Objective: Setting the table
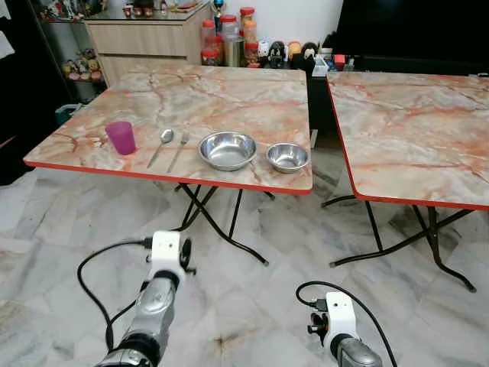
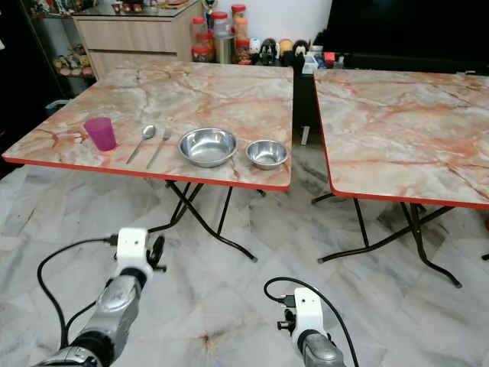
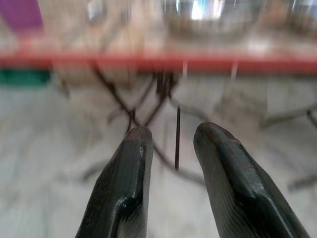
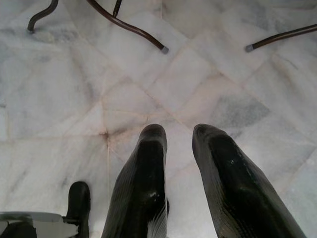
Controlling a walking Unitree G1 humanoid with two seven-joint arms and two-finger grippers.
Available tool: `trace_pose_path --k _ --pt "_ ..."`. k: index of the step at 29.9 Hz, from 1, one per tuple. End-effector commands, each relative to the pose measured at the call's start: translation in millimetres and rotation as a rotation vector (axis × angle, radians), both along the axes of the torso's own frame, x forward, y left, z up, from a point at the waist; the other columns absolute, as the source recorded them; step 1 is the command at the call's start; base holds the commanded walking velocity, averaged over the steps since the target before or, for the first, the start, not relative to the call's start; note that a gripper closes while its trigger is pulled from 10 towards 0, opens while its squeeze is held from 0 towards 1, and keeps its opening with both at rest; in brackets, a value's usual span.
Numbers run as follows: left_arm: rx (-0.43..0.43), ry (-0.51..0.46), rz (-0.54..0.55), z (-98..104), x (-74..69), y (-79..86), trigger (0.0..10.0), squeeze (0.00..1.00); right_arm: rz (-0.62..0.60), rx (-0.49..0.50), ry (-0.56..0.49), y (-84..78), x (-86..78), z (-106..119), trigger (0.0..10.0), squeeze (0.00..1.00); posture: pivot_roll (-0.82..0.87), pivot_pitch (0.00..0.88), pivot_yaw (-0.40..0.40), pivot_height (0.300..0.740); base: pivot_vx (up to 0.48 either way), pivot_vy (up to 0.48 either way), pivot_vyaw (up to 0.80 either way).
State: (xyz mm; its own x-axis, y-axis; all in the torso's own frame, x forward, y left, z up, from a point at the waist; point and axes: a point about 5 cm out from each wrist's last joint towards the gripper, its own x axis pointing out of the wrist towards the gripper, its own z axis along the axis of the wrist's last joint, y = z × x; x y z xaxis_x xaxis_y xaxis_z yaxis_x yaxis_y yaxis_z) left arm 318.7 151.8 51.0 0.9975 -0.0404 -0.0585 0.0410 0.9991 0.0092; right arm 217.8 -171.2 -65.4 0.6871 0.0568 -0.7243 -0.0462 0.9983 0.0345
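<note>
**Standing back from the table, with nothing picked up yet**

Reaching from where you stand now can work. The table (image 1: 92,145) is in front of you and only a little way off, so your left arm can reach its front edge. Go slowly, because the table's thin black legs (image 1: 200,205) cross under it, and a bump could shake everything on top. The second table (image 1: 412,130) sits just to the right of the first one, so stay between them with care.

Your left gripper (image 3: 171,136) points at the red edge of the table, below the top. Its two fingers are a little apart and hold nothing. Your right gripper (image 4: 179,133) points down at the floor in front of the table. Its fingers are a little apart too, and they are empty.

All the things sit in a row near the front edge of the table. The pink cup (image 1: 121,137) is far left, then the spoon (image 1: 162,144) and fork (image 1: 179,150) lie side by side. Next comes the big bowl (image 1: 227,150), then the small bowl (image 1: 287,157) just beside it. Both bowls look empty. You cannot see into the cup well enough to tell.

The shiny bowls may slip in your fingers. The flat spoon and fork will be hard to lift.
</note>
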Motion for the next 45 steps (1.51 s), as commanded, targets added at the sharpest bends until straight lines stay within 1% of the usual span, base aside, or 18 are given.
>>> trace_pose_path --k 1,3,8,11,12,14,22,30,45 --pt "0.003 -0.097 0.008 21 11.0 -0.9 10.0 0.0 0.007 -0.004 0.008 0.6 -1.8 -1 10.0 0.0 0.03 0.0 -0.017 0.74 0.0 0.0 0.0" --pt "0.003 -0.136 0.027 32 17.4 0.8 10.0 0.0 0.01 -0.005 0.01 0.7 -2.3 -1 10.0 0.0 0.03 0.0 -0.017 0.74 0.12 0.0 0.0" --pt "0.016 -0.172 0.027 46 25.5 3.7 10.0 0.0 0.016 -0.007 0.013 1.2 -2.1 -2 10.0 0.0 0.03 0.0 -0.016 0.74 0.242 0.0 0.0" --pt "0.015 -0.197 0.039 54 29.2 7.9 10.0 0.0 0.012 -0.007 0.015 1.3 -1.9 -2 10.0 0.0 0.03 0.0 -0.014 0.74 0.0 0.0 0.0" --pt "0.015 -0.197 0.039 54 29.2 7.9 10.0 0.0 0.012 -0.007 0.015 1.3 -1.9 -2 10.0 0.0 0.03 0.0 -0.014 0.74 0.0 0.0 0.0" --pt "0.001 -0.217 0.055 60 31.7 10.8 10.0 0.0 0.004 -0.007 0.018 0.5 -2.5 -2 10.0 0.0 0.03 0.0 -0.014 0.74 0.0 0.0 0.0" --pt "-0.002 -0.263 0.057 75 38.7 13.2 10.0 0.0 -0.016 -0.014 0.028 -3.9 -6.4 -4 10.0 0.0 0.02 0.0 -0.012 0.74 0.258 0.0 0.0" --pt "-0.008 -0.308 0.057 88 42.9 15.8 10.0 0.0 -0.015 -0.018 0.029 -4.7 -6.3 -4 10.0 0.0 0.02 0.0 -0.013 0.74 0.293 0.0 0.0" --pt "-0.013 -0.321 0.054 92 43.5 18.3 10.0 0.0 -0.021 -0.015 0.03 -4.7 -6.8 -4 10.0 0.0 0.02 0.0 -0.016 0.74 0.372 0.0 0.0"
